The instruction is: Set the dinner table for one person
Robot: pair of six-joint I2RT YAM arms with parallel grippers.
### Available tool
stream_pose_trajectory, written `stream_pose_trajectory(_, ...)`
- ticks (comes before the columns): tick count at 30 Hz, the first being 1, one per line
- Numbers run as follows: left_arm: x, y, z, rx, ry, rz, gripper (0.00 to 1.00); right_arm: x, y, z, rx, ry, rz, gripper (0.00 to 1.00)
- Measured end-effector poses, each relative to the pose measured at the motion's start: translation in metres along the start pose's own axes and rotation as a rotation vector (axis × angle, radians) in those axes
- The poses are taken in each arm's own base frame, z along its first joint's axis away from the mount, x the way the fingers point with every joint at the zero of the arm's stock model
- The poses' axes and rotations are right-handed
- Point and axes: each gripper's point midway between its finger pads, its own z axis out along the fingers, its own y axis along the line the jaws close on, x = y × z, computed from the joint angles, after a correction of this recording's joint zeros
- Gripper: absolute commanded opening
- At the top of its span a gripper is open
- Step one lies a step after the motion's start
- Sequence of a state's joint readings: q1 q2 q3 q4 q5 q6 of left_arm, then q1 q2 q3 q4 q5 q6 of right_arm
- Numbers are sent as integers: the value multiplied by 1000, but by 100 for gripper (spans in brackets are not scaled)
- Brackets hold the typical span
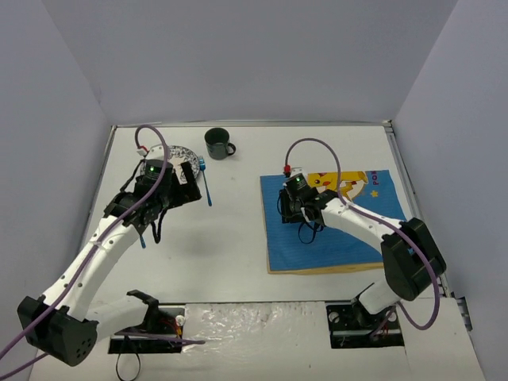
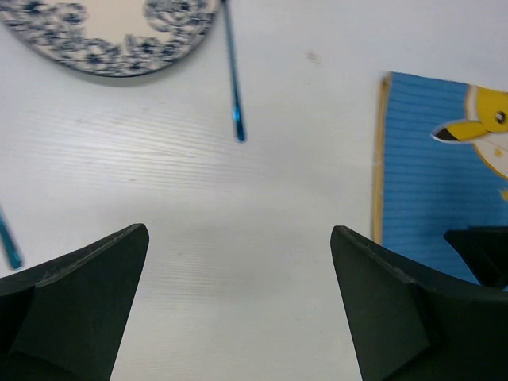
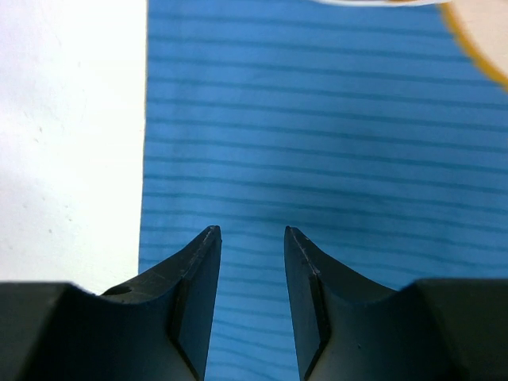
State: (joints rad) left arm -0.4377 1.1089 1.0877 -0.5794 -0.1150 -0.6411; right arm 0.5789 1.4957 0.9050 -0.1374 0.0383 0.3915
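White-walled bay; large flat white dinner table (image 1: 230, 238) carried blue cartoon-print cloth mat (image 1: 317, 252) right, flower-rimmed plate (image 2: 119, 59) far left. L gripper (image 2: 238, 238) jaws wide apart, empty; R gripper (image 3: 252, 234) narrowly apart over mat, empty. Best approach, prob.: pinch plate rim squarely.

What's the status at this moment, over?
Left gripper jaws wide open, empty, over table. Right gripper jaws part open, empty, over mat. Plate, mug, blue utensils off the mat. Nothing blocking.
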Motion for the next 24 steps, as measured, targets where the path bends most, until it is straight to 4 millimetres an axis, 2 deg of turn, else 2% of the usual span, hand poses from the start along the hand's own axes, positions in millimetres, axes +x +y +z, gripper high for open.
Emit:
stream_pose_trajectory(4, 1, 47, -4, -110, 1, -10, 97, 16, 20, 19, 21, 49, -82, 33)
stream_pose_trajectory(7, 9, 66, -5, -153, 21, 8, 97, 23, 29, 30, 28, 69, -112, 33)
stream_pose_trajectory(16, 21, 94, -4, -205, 55, 1, 97, 25, 42, 55, 50, 80, -143, 31)
stream_pose_trajectory(24, 21, 98, -3, -196, 64, -26, 97, 23, 44, 58, 57, 67, -129, 30)
